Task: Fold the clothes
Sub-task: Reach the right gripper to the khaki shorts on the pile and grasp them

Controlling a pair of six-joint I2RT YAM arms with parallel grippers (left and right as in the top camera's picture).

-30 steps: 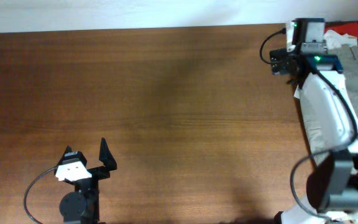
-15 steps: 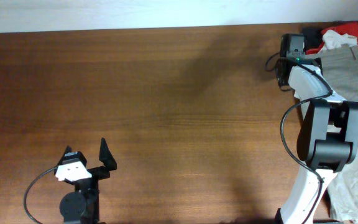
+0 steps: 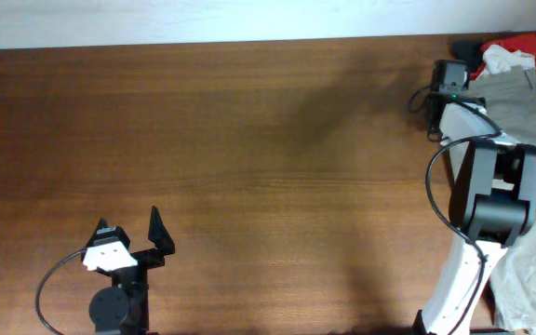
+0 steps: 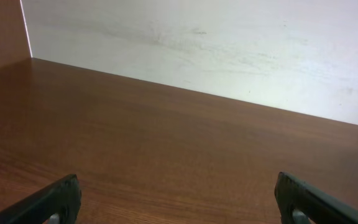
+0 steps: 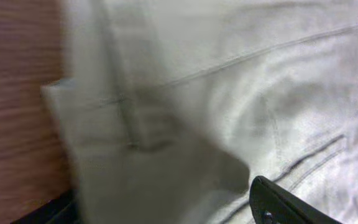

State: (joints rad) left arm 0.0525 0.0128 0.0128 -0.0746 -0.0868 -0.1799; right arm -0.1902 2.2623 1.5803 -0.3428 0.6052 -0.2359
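The khaki-beige clothes (image 3: 529, 130) lie bunched at the right edge of the table, partly under my right arm. In the right wrist view the clothes (image 5: 229, 93) fill the frame, with stitched seams and a raised, blurred fold close to the camera. My right gripper (image 3: 438, 98) is at the pile's left edge. In the right wrist view its jaws (image 5: 160, 208) stand wide apart with the fold between them, and only the right fingertip (image 5: 278, 202) shows clearly. My left gripper (image 3: 128, 231) is open and empty at the front left, over bare table in the left wrist view (image 4: 179, 199).
A red garment (image 3: 533, 42), a white one (image 3: 502, 58) and a black one (image 3: 463, 46) lie at the back right corner beside the khaki pile. A pale wall (image 4: 229, 43) runs along the table's far edge.
My right arm has pulled back and folded over the pile, and its wrist has swung down toward the pile's left edge. The left arm has not moved.
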